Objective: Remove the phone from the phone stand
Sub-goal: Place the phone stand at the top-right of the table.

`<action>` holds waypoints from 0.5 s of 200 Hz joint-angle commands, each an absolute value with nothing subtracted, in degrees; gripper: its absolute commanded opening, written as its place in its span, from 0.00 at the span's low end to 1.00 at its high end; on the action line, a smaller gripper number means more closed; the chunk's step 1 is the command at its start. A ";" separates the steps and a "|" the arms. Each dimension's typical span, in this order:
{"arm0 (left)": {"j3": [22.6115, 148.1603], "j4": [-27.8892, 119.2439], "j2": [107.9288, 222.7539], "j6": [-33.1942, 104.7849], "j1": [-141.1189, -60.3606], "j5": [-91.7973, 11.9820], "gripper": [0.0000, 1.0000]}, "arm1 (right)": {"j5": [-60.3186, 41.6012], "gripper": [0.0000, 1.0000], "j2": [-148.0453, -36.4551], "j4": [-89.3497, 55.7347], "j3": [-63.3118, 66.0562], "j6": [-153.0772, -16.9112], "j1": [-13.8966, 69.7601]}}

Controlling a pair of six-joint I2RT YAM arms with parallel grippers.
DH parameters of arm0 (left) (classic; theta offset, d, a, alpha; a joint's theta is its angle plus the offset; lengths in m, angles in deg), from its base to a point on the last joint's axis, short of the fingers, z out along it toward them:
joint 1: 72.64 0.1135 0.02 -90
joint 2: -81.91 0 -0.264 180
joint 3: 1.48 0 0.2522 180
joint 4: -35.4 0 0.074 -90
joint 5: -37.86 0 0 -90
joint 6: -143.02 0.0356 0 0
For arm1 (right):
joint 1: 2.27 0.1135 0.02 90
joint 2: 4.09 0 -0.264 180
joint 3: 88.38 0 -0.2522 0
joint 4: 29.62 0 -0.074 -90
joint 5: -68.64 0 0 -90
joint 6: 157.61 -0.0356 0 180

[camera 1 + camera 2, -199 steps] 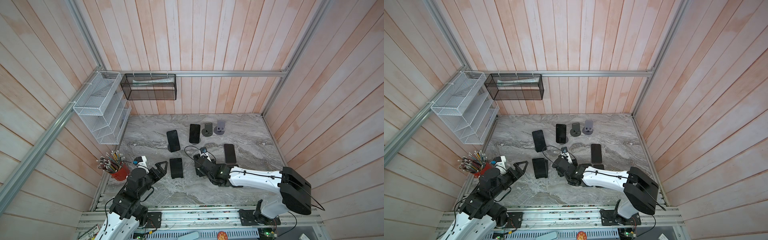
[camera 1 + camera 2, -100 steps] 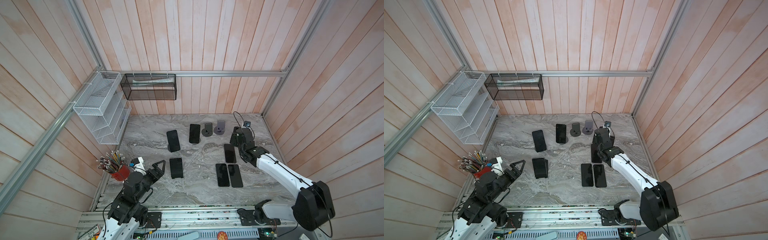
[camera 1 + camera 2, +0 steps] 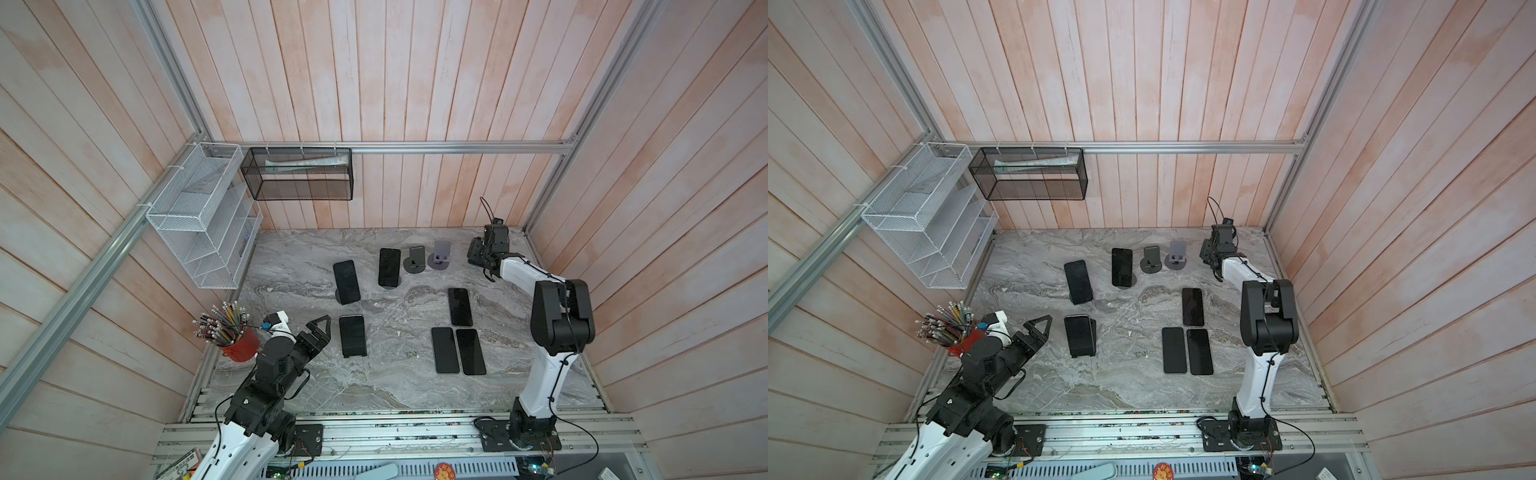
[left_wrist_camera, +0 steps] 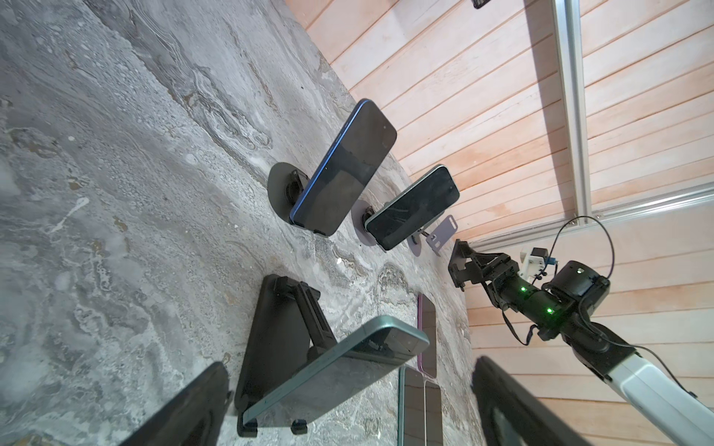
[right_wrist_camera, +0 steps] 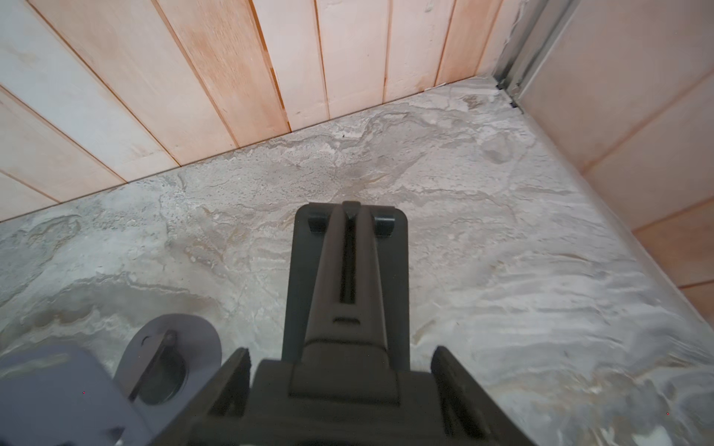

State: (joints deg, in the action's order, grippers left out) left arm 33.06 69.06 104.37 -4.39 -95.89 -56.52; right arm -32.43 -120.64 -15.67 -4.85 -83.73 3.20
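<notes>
Top views, left to right: red pencil cup [image 3: 232, 349] at the tabletop's [image 3: 299, 257] edge, then the left hand [image 3: 319, 328], spread wide and empty, just beside the teal phone [image 3: 352, 334] propped on a black folding stand [image 4: 278, 328]. Farther back, a blue phone [image 3: 346, 281] and a pale-edged phone [image 3: 389, 267] leaning on round-based stands, next to a dark bare stand [image 3: 415, 259] and a lilac bare stand [image 3: 441, 253]. Toward the right, three phones [image 3: 460, 306] flat on the marble. At the far right corner, the right hand [image 3: 482, 259], clenched on an empty dark stand [image 5: 347, 270] above the surface. Seemingly between removals, with three phones left to lift off. Next, likely: pinch the teal phone by its long edges and lift clear of the stand's lip without tipping the base. Underneath, grey veined marble; around, pink plank walls, aluminium rails, a white wire rack [image 3: 199, 216] and a black mesh basket [image 3: 297, 178] up on the walls.
</notes>
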 commanded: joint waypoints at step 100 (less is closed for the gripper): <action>42.55 67.29 112.41 -0.78 -95.58 -63.55 1.00 | -21.42 0.74 -130.20 -10.24 -13.91 -81.34 3.25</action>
